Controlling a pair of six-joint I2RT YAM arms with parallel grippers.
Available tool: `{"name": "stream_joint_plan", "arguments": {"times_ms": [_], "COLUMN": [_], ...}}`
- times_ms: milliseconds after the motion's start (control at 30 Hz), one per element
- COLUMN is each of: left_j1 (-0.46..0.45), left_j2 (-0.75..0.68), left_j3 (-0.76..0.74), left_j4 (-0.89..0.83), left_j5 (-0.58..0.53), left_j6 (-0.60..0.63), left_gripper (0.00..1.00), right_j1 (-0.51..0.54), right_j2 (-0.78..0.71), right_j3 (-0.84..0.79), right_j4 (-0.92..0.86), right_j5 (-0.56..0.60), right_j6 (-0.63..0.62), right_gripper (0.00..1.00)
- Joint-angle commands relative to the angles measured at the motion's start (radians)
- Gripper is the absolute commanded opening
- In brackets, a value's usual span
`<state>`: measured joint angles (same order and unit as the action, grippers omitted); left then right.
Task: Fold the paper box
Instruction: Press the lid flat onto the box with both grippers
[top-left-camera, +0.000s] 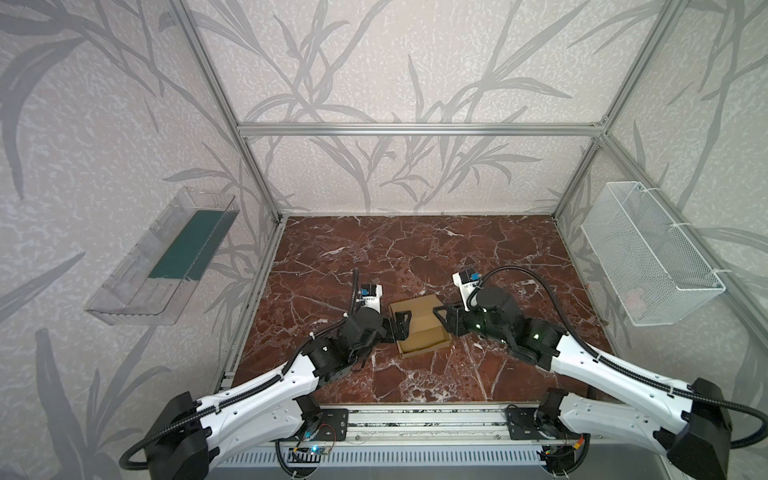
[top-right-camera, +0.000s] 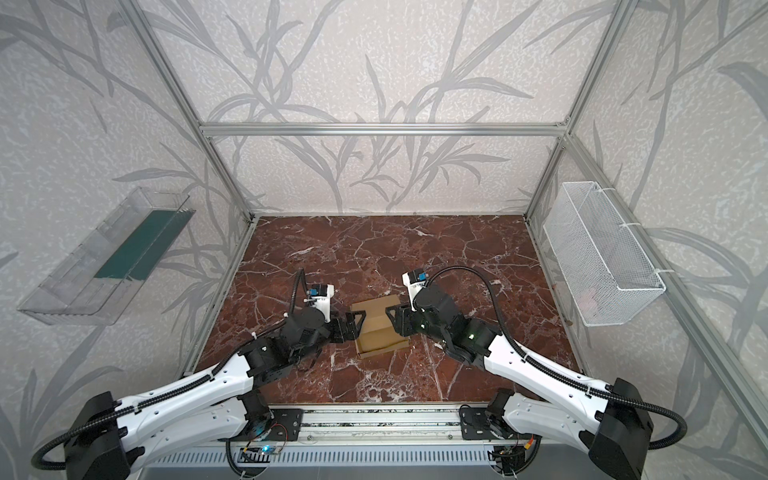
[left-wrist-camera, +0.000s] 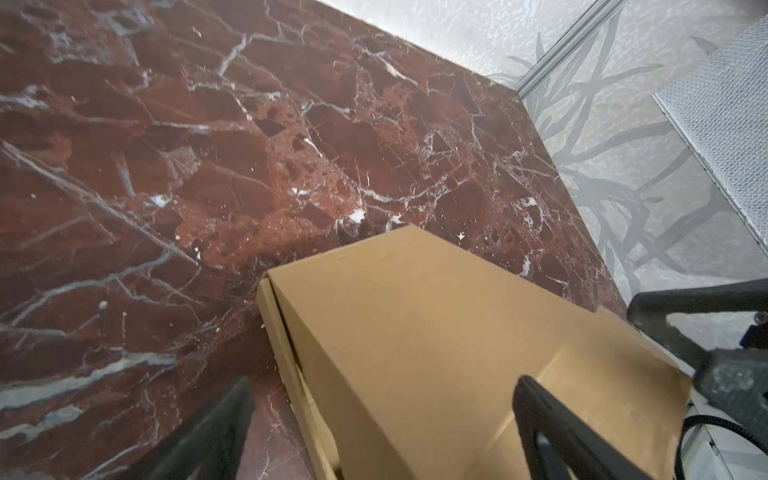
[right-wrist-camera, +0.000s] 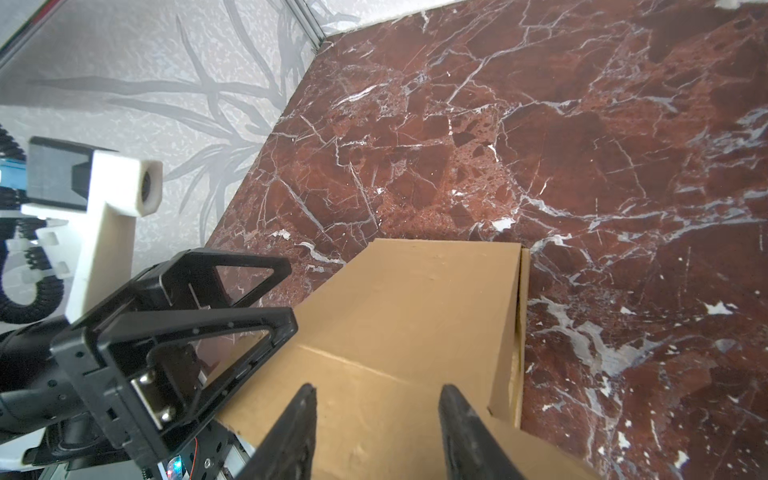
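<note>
The paper box (top-left-camera: 422, 336) lies on the desk (top-left-camera: 374, 257); the left gripper (top-left-camera: 404, 325), spread wide, straddles its left edge; the right gripper (top-left-camera: 440, 318), half-spread and holding nothing, hovers over its right side.

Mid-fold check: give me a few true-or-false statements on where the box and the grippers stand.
1. The box sits on the table between the left gripper and right gripper. True.
2. The left gripper is shut. False: its jaws stand wide apart.
3. The box lies as a flat sheet. False: it is folded up, with a panel sloping over its walls.
4. A wire basket hangs on the wall at the right. True.
</note>
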<state>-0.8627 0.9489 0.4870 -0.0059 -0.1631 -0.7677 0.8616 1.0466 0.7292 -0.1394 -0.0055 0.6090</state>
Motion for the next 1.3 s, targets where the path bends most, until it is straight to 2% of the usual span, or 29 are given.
{"name": "stream_joint_plan", "arguments": {"times_ms": [0, 500, 1267], "left_j1": [0.005, 0.002, -0.021], "left_j2": [0.009, 0.076, 0.179], "left_j3": [-0.036, -0.165, -0.258], "left_j4": [0.068, 0.216, 0.334], "left_j5": [0.031, 0.109, 0.133], "left_j6": [-0.069, -0.189, -0.249], "left_gripper": [0.97, 0.95, 0.94], "right_j1": [-0.007, -0.010, -0.007], "right_j2": [-0.008, 0.019, 0.114], "right_j3": [-0.031, -0.142, -0.276], "right_j4": [0.034, 0.102, 0.218], "right_j5": [-0.012, -0.014, -0.043], "right_j6": [0.018, 0.070, 0.128], "right_gripper": [0.48, 0.48, 0.46]}}
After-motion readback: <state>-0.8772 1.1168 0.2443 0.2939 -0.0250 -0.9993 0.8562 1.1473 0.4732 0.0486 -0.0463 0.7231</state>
